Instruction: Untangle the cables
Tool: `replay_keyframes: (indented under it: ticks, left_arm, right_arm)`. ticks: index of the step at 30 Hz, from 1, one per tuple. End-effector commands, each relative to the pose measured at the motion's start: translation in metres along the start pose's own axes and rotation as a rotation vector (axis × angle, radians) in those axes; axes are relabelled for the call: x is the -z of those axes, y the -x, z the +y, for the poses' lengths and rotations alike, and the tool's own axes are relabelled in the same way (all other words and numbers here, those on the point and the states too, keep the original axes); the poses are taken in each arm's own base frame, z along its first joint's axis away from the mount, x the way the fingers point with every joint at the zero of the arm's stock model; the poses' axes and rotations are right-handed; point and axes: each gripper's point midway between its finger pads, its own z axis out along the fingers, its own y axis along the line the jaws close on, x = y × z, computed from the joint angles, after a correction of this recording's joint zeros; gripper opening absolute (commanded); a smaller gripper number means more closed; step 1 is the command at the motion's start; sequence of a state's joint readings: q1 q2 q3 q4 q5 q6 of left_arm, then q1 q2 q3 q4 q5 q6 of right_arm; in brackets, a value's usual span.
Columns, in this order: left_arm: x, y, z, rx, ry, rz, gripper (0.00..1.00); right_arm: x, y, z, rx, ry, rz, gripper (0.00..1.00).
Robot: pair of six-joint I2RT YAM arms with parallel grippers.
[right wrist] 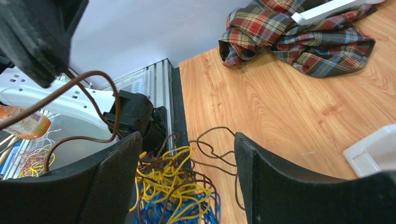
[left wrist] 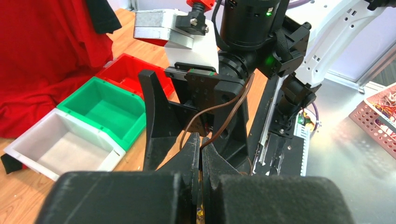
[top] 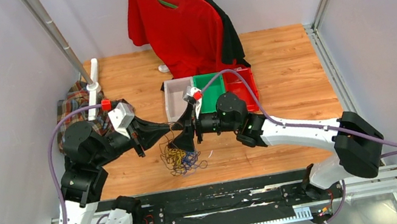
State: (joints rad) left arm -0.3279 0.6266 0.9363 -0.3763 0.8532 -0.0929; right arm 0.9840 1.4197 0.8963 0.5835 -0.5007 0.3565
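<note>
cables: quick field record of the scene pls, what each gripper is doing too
cables: yellow, blue and brown, tangled in one bunch hanging from the left gripper
left gripper: shut on a brown cable, held up above the bunch
right gripper: open, beside the bunch
white bin, green bin, red bin: in a row; white and green empty
cloth: plaid, crumpled, left side of table
shirt: red, on a hanger at the back

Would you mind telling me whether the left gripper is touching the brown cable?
Touching. The left wrist view shows the left gripper closed, with the brown cable pinched between its fingertips and looping upward from them.
</note>
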Motion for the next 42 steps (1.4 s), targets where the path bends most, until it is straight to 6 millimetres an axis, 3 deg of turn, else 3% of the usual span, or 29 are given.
replay_keyframes:
  ticks: [1, 17, 22, 27, 33, 37, 42]
  left_arm:
    - [0.000, 0.003, 0.000, -0.012, 0.001, -0.009, 0.01]
    - [-0.001, 0.013, -0.003, 0.001, -0.012, -0.034, 0.00]
    - [0.001, 0.020, -0.008, -0.002, -0.021, -0.049, 0.01]
    - [0.003, 0.040, -0.013, -0.033, -0.028, -0.085, 0.00]
    - [0.002, 0.043, -0.009, -0.046, -0.013, -0.087, 0.01]
    - [0.000, 0.038, -0.001, -0.054, 0.012, -0.079, 0.01]
    - [-0.008, 0.060, 0.011, -0.080, 0.038, -0.101, 0.01]
  right_arm:
    - [-0.010, 0.017, 0.020, 0.059, 0.059, -0.051, 0.72]
    - [-0.047, 0.015, 0.025, 0.053, 0.088, -0.070, 0.73]
    - [-0.053, 0.004, 0.014, 0.029, 0.046, -0.075, 0.73]
    - [-0.045, -0.015, -0.007, 0.023, -0.026, -0.045, 0.73]
    - [-0.006, -0.022, -0.033, 0.009, -0.118, -0.043, 0.74]
    - [0.013, -0.022, -0.032, 0.057, -0.154, -0.017, 0.74]
    - [0.014, -0.009, -0.023, 0.077, -0.130, -0.037, 0.74]
